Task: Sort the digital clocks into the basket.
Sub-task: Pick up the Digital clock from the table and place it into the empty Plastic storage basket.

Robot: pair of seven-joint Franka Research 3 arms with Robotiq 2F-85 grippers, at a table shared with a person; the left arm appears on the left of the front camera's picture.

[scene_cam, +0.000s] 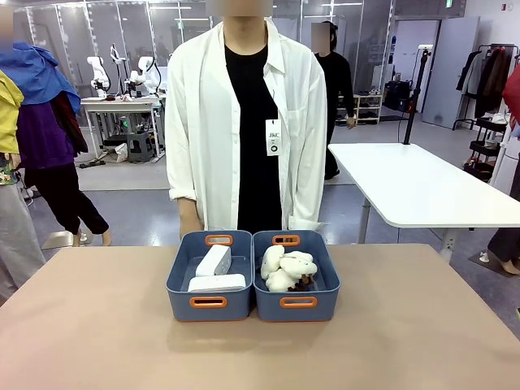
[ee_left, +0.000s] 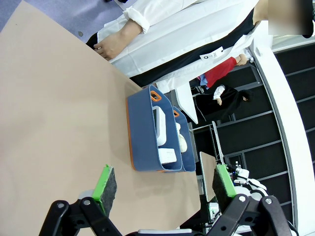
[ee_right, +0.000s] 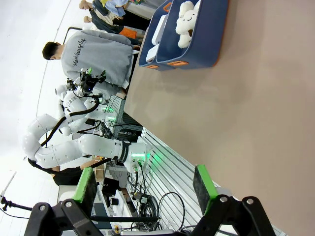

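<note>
Two white digital clocks (scene_cam: 216, 272) lie inside the left blue basket (scene_cam: 179, 286), one leaning on the other; the left wrist view shows them (ee_left: 162, 140) in the nearer basket (ee_left: 142, 130). In the right wrist view the clocks (ee_right: 156, 38) sit in the farther basket (ee_right: 147, 58). My left gripper (ee_left: 165, 184) is open over bare table, well short of the baskets. My right gripper (ee_right: 147, 187) is open too, far from them, with nothing between its fingers.
The twin blue bin (scene_cam: 323, 286) beside it holds cream plush toys (scene_cam: 286, 269). A person in a white shirt (scene_cam: 244, 122) stands at the far table edge behind both bins, hand (ee_left: 110, 46) near the edge. Bare tan tabletop (scene_cam: 97, 325) spreads all around.
</note>
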